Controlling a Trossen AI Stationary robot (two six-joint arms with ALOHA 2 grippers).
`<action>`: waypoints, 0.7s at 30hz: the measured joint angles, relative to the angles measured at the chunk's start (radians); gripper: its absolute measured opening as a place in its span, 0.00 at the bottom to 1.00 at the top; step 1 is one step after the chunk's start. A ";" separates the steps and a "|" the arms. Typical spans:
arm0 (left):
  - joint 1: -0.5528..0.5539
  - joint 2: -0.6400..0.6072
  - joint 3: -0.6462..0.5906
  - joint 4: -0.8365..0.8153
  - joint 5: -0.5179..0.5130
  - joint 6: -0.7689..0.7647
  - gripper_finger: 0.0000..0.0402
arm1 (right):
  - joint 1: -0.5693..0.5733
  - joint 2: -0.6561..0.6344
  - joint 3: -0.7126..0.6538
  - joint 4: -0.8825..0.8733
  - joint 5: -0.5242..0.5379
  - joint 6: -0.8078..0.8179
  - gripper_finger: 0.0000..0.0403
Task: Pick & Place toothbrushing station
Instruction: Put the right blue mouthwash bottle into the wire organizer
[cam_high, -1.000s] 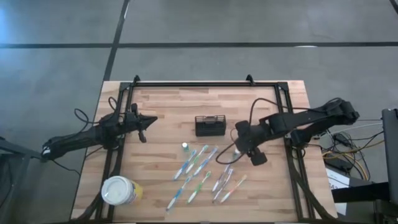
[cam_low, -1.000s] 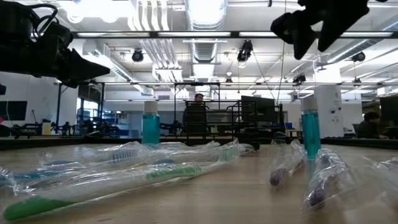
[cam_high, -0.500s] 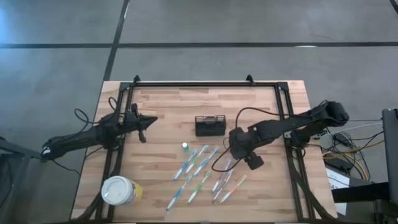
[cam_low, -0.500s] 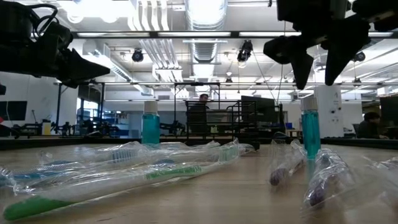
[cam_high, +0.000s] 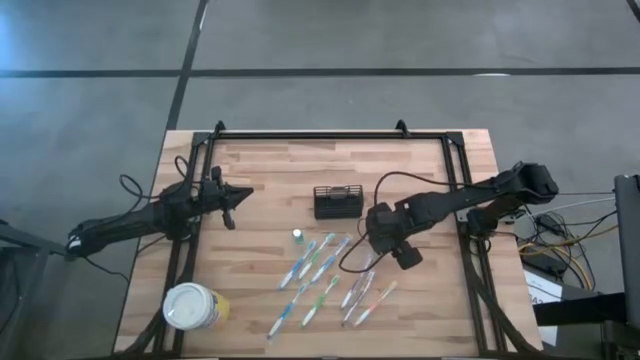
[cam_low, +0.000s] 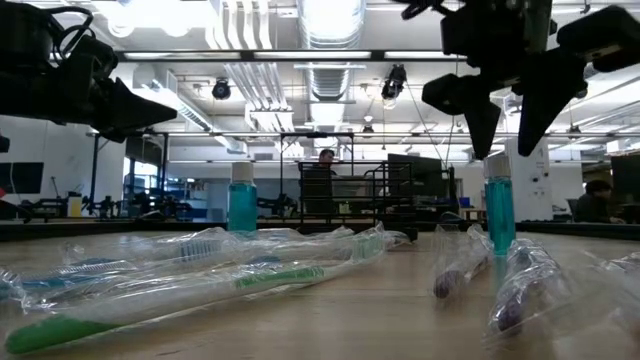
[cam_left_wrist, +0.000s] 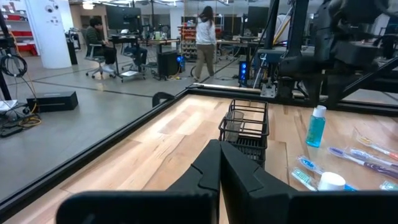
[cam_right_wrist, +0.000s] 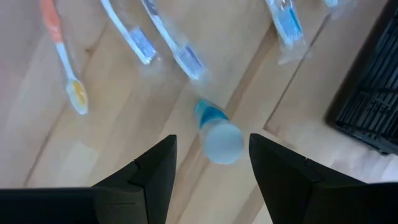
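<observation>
a: where's the toothbrushing station (cam_high: 338, 202) right now?

b: sitting flat near the middle of the desk (cam_high: 260, 175), a small black open-topped caddy with slotted wire sides. nothing is holding it. the wrapped toothbrushes (cam_high: 318, 270) lie scattered on the side of it nearer the front edge, and two small teal bottles stand near it.

a: how do you expect it to handle?

b: my guess is light and stiff, thin wire or plastic, so it shouldn't crush but could skate on the smooth wood if i nudge it. i'd pinch one of its long walls from above, over the rim, rather than try to span its length.

a: and your claws?

b: my right claw (cam_right_wrist: 211, 155) is about half open and hangs straight over one teal bottle (cam_right_wrist: 216, 134), a finger either side of its cap, not touching it yet as far as i can see. the caddy is just beside that bottle, at the corner of my wrist view. my left claw (cam_high: 228, 200) is pressed together, empty, parked well apart on the left side and pointing toward the caddy.

a: room to move?

b: the back half of the desk is bare wood, framed by a black rail (cam_high: 310, 134). the round yellow tub (cam_high: 190, 306) sits at the front left corner, clear of everything. the tight spot is between caddy, bottle and brushes.
</observation>
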 joint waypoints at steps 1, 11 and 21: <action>0.000 0.000 0.000 0.000 0.000 0.000 0.01 | -0.005 0.000 -0.002 0.009 0.000 -0.004 0.49; 0.000 0.000 0.000 -0.001 0.001 0.000 0.01 | -0.028 0.000 -0.003 0.022 -0.028 -0.033 0.46; 0.000 0.000 0.000 -0.002 0.002 0.000 0.01 | -0.028 0.000 -0.035 0.062 -0.032 -0.033 0.43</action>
